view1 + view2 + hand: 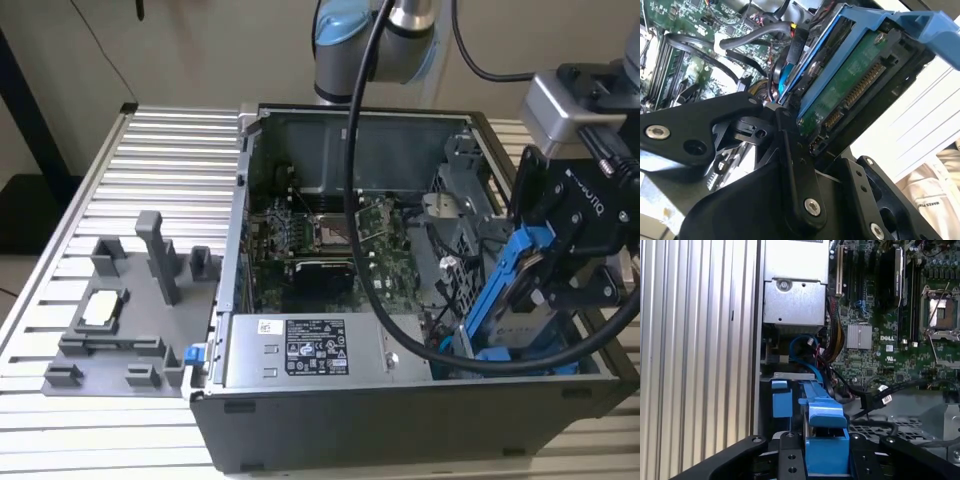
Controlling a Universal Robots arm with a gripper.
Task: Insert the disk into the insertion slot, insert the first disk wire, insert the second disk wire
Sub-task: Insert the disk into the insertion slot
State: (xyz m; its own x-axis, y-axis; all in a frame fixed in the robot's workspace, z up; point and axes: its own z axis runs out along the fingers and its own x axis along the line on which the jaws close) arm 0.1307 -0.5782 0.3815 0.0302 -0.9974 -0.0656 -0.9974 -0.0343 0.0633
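Exterior view: disk (512, 282) clamped btwn jaws, tilted over PC case (350, 432).

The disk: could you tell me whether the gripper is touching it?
Touching: the first wrist view shows the gripper clamped on the disk by its blue frame.

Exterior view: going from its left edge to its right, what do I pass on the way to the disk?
Grey fixture tray with upright posts → silver power-supply box at the front of the open case → disk in its blue carrier, gripped by the pincer at the exterior view's right.
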